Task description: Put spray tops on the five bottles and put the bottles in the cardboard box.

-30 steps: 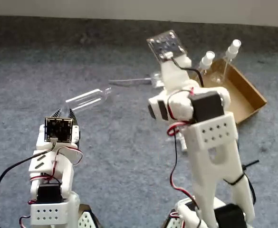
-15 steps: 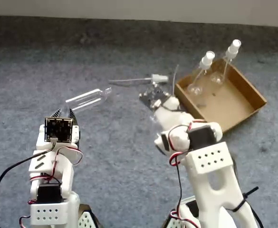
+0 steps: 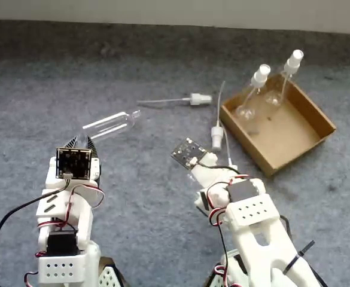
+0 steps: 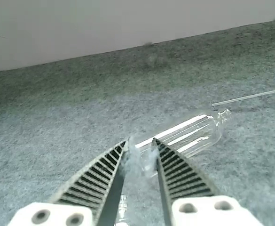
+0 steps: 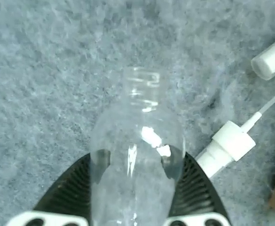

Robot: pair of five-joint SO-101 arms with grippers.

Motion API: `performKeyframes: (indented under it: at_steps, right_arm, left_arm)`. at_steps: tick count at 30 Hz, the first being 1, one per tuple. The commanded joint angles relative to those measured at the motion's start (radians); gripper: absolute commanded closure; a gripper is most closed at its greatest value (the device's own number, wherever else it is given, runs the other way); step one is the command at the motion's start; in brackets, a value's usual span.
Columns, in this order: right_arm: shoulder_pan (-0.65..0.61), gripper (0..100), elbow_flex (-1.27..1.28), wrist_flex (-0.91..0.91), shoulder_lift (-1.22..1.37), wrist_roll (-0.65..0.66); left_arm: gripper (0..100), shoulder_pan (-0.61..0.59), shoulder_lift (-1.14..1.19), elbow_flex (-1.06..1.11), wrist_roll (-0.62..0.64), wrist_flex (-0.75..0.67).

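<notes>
My left gripper (image 4: 141, 157) is shut, and a clear, topless bottle (image 4: 186, 135) lies on the carpet (image 3: 110, 124) beyond its fingertips. My right gripper (image 5: 137, 162) is shut on a second clear bottle (image 5: 136, 141) whose open neck points away from the wrist, low over the carpet; in the high view that wrist (image 3: 225, 171) covers it. Loose spray tops lie near it (image 5: 227, 146), (image 5: 270, 60), and one farther off (image 3: 199, 99). The cardboard box (image 3: 303, 140) at the right holds two bottles with spray tops (image 3: 259, 76), (image 3: 292, 60).
Grey carpet covers the whole work area, and a pale wall runs along the far side. A spray top with its long tube (image 3: 218, 136) lies between the right wrist and the box's near corner. Open carpet spreads to the left and between the arms.
The right arm has drawn back from beside the box toward its base and dropped lower. The left arm and its bottle have not moved.
</notes>
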Motion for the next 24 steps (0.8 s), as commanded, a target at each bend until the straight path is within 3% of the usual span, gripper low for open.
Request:
performKeyframes:
  at_steps: [1,13,19,24]
  right_arm:
    - [0.012,98.8,-0.005,-0.025,-0.036,0.012]
    - [0.027,98.3,0.108,-0.107,-0.035,0.014]
    - [0.027,83.0,0.12,-0.079,-0.035,0.014]
    - [0.021,80.9,0.111,-0.002,-0.044,0.014]
  left_arm:
    - [96,0.025,-0.007,0.021,-0.006,-0.014]
    - [96,0.025,-0.007,0.021,-0.005,-0.014]
    - [96,0.025,-0.007,0.021,-0.005,-0.014]
    - [96,0.027,-0.007,0.021,-0.005,-0.014]
